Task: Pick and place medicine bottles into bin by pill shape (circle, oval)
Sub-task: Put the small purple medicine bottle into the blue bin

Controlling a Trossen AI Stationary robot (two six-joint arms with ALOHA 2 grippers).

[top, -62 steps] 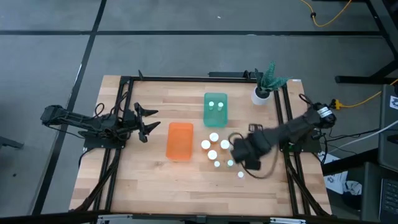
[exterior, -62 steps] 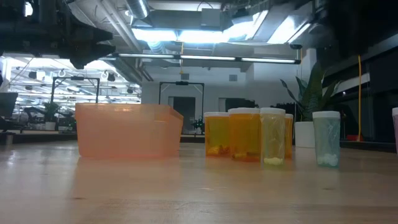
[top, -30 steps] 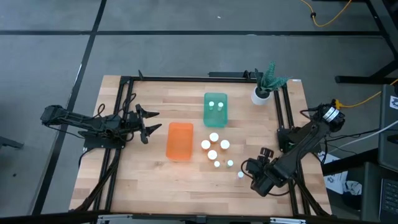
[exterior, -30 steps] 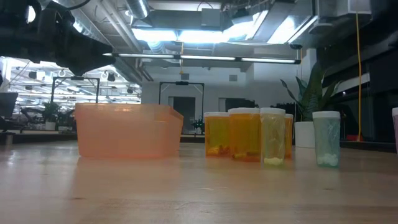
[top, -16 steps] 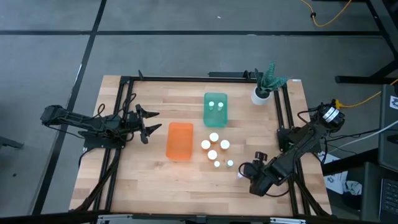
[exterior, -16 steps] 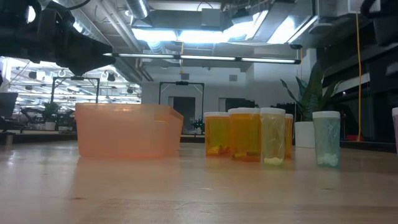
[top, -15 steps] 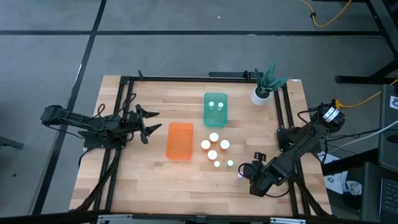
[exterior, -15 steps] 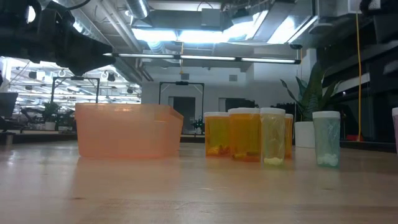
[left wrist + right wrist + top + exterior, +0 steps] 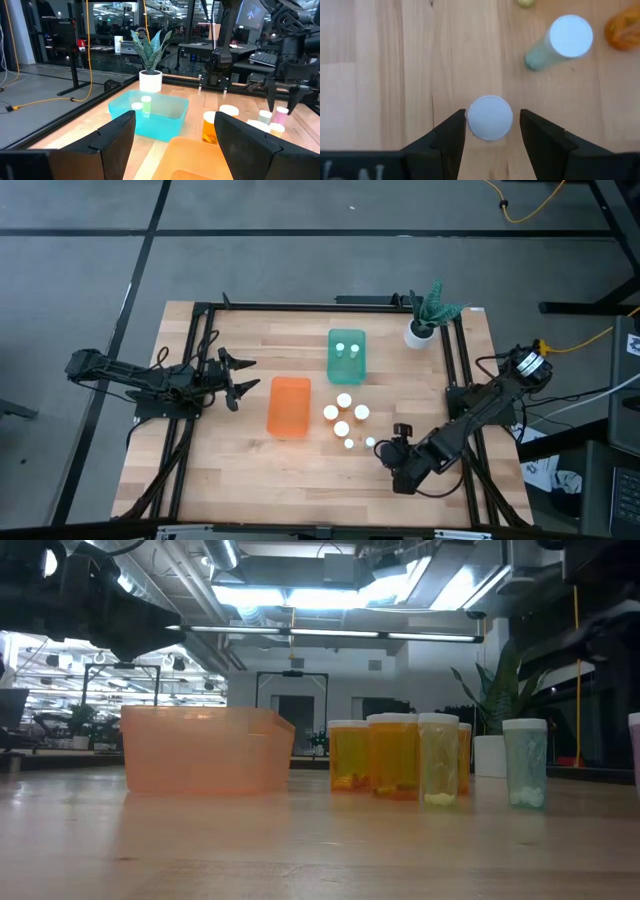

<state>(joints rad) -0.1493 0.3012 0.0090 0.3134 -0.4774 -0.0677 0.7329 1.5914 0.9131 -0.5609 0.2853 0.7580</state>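
My right gripper (image 9: 388,460) is open and points down over a lone bottle near the table's near right. Its two fingers stand on either side of that bottle's white round cap (image 9: 490,117); I cannot tell whether they touch it. The bottle stands upright on the table. Several more white-capped bottles (image 9: 342,428) stand upright in a cluster between the bins and this gripper. The orange bin (image 9: 290,406) sits mid-table. The teal bin (image 9: 347,362) behind it holds two bottles (image 9: 347,347). My left gripper (image 9: 236,379) waits open at the table's left.
A white pot with a plant (image 9: 421,330) stands at the far right corner. A green-tinted bottle (image 9: 560,42) stands close beyond the one between my right fingers. Dark frame rails (image 9: 464,380) run along both table sides.
My right gripper has gone from the near right part of the table toward the table's left, until it stands over the lone bottle. The bottles and bins have not moved.
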